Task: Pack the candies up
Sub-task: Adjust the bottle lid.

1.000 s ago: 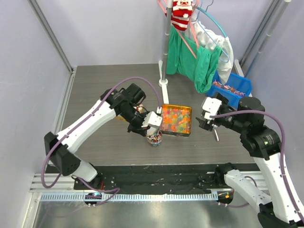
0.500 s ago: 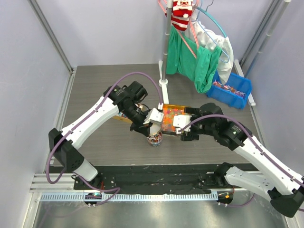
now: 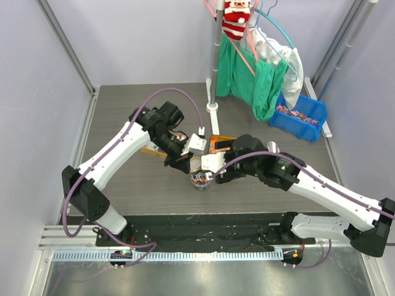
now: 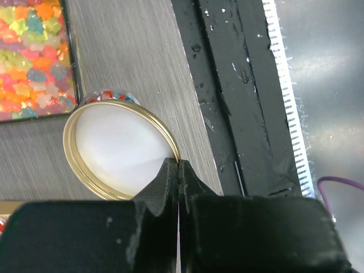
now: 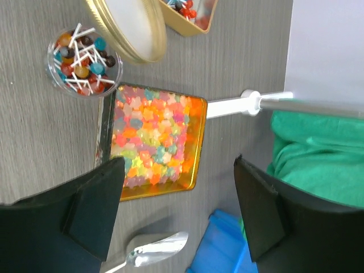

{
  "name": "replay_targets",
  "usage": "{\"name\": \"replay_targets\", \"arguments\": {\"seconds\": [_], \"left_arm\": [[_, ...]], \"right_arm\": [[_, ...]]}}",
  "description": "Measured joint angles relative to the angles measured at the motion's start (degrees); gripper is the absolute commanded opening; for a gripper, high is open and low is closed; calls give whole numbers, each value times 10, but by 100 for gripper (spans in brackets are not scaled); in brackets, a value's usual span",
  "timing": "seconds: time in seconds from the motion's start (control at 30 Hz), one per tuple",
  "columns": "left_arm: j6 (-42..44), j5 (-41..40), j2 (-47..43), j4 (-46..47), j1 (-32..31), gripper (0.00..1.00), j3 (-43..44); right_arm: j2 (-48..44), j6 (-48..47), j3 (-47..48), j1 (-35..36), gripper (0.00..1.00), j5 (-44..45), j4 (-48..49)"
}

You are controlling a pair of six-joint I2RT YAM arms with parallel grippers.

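Note:
My left gripper [image 4: 178, 165] is shut on the rim of a gold lid [image 4: 116, 149] with a white inside, held tilted just above a clear jar [image 3: 200, 180]. The jar [image 5: 84, 62] holds round red, blue and orange candies on white sticks. More wrapped candies lie in a small gold box [image 5: 190, 12] and in the blue bin [image 3: 297, 115]. My right gripper [image 5: 179, 170] stands wide open with nothing between its fingers. It hovers over the tray just right of the jar, and in the top view the gripper [image 3: 214, 168] is beside the jar.
A gold tray [image 5: 193, 145] of orange, yellow and green jelly pieces sits beside the jar. A metal scoop [image 5: 156, 250] lies past the tray. A white stand base [image 3: 212, 108] with a pole carries green cloth [image 3: 262, 86]. The black table edge [image 4: 239, 102] runs close by.
My right arm has swung left from the table's right side across the tray to the jar. The left arm has shifted slightly up and left, the lid still in its grip.

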Motion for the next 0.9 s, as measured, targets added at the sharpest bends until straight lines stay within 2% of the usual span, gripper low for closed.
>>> {"name": "replay_targets", "arguments": {"seconds": [0.17, 0.33, 0.9], "left_arm": [[4, 6, 16, 0, -7, 0, 0], [2, 6, 21, 4, -6, 0, 0], [1, 5, 41, 4, 13, 0, -1]], "right_arm": [[37, -15, 2, 50, 80, 47, 1], [39, -40, -19, 69, 80, 77, 15], [10, -113, -116, 92, 79, 153, 78]]}}
